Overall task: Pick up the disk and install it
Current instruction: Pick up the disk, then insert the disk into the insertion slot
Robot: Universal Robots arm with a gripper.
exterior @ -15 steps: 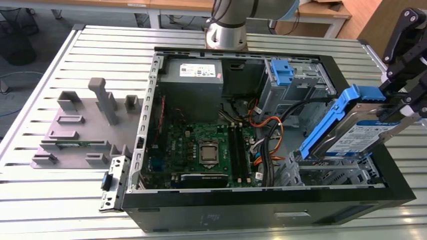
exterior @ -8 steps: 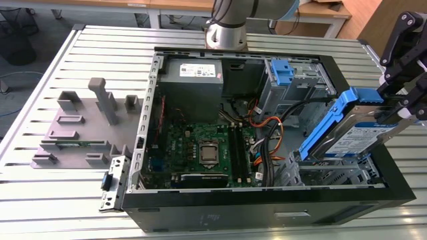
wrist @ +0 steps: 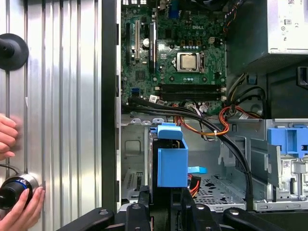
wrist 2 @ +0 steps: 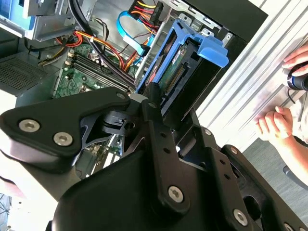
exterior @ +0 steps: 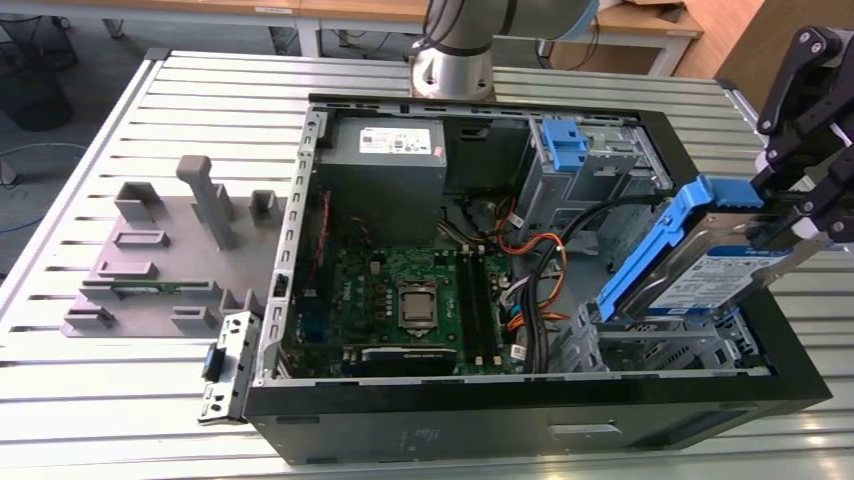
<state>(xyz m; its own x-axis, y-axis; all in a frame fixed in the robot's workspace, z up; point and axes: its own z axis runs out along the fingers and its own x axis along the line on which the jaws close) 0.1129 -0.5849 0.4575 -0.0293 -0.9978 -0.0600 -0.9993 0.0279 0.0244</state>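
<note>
Clearly, the pick-up part is done and the installing part is in hand. The gripper [exterior: 790, 232] has its jaws closed on the disk [exterior: 721, 275], which it holds by one end, free of any support. The disk hangs tilted over the front corner of the open computer case [exterior: 534, 405], at the exterior view's right. It is just above the metal drive cage [exterior: 654, 345] and is not yet seated in it. In the first wrist view its blue carrier [wrist: 172, 166] points down toward the cage floor, and the black and orange cables [wrist: 226, 130] pass close beside it. I judge that seating it calls for lining the carrier up with the cage opening and keeping it away from these cables. A person's hand [wrist: 24, 207] is on the worktop [wrist: 62, 96] beside the case.
</note>
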